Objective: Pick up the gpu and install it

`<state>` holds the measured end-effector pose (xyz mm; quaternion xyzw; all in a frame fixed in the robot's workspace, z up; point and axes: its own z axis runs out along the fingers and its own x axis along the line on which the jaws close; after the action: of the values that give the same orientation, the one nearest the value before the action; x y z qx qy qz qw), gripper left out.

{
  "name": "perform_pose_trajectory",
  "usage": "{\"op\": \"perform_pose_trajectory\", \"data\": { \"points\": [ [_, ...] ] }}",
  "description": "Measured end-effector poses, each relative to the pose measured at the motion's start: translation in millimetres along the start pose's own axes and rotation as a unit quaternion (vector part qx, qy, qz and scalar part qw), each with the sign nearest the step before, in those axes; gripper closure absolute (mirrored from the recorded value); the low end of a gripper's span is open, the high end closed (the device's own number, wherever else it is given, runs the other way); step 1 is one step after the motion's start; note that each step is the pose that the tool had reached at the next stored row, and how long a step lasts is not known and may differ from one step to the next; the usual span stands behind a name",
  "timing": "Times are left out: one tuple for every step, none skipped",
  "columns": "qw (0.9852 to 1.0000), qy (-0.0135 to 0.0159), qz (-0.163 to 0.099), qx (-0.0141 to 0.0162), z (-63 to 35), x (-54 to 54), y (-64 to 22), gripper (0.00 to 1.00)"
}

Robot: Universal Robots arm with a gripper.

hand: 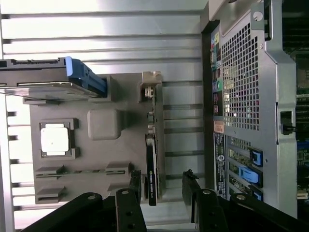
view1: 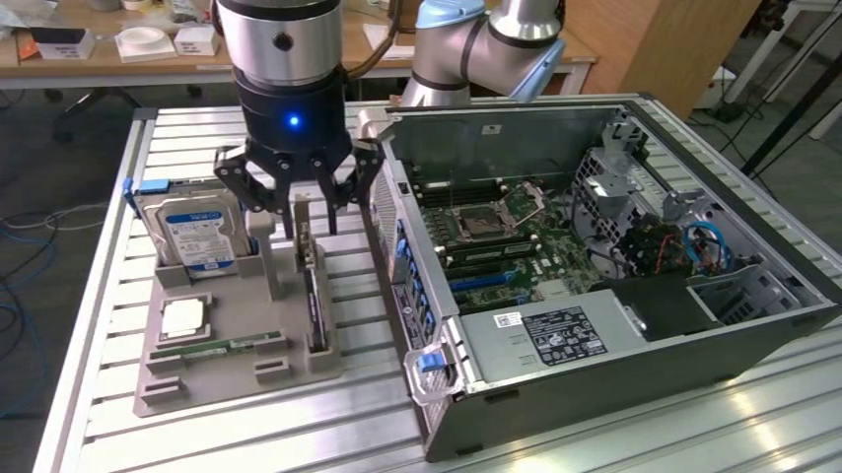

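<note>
The gpu (view1: 315, 296) stands on its long edge in a slot of the grey holder tray (view1: 224, 379), its silver bracket at the far end. In the wrist view the gpu (hand: 151, 166) is a thin dark strip with a green edge. My gripper (view1: 300, 212) hangs open over the card's near half, with one black finger on each side of the card's line. From the wrist, the fingertips (hand: 135, 186) flank the card with room to spare, and my gripper (hand: 163, 188) holds nothing.
The tray also carries a silver hard drive (view1: 197, 232) in a blue-tabbed bracket, a processor (view1: 184, 315) and a memory stick (view1: 217, 347). At the exterior view's right an open computer case (view1: 435, 296) lies close beside the tray, motherboard (view1: 507, 222) exposed. All rest on a slatted metal table (view1: 263, 434).
</note>
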<state>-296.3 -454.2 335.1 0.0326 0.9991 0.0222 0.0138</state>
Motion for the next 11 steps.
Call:
{"op": "perform_pose_trajectory", "data": {
  "points": [
    [1.0000, 0.0000, 0.000, 0.0000, 0.8, 0.0, -0.2, 0.53],
    [1.0000, 0.0000, 0.000, 0.0000, 1.7, 0.0, -0.5, 0.53],
    [1.0000, -0.0001, 0.000, 0.0000, 2.9, 0.0, -0.8, 0.53],
    [1.0000, -0.0002, 0.000, 0.0000, 4.3, 0.1, -1.1, 0.53],
    [1.0000, -0.0003, 0.000, 0.0000, 5.7, 0.1, -1.2, 0.53],
    [1.0000, -0.0005, 0.000, 0.0000, 7.1, 0.2, -1.4, 0.53],
    [1.0000, -0.0006, 0.000, 0.0000, 8.4, 0.2, -1.5, 0.53],
    [1.0000, -0.0007, 0.000, 0.0000, 9.5, 0.2, -1.6, 0.53],
    [1.0000, -0.0006, 0.000, 0.0000, 10.4, 0.2, -1.6, 0.53],
    [1.0000, -0.0007, 0.000, 0.0001, 11.1, 0.2, -1.7, 0.53],
    [1.0000, -0.0007, 0.000, 0.0005, 11.1, 0.2, -1.7, 0.53]
  ]
}}
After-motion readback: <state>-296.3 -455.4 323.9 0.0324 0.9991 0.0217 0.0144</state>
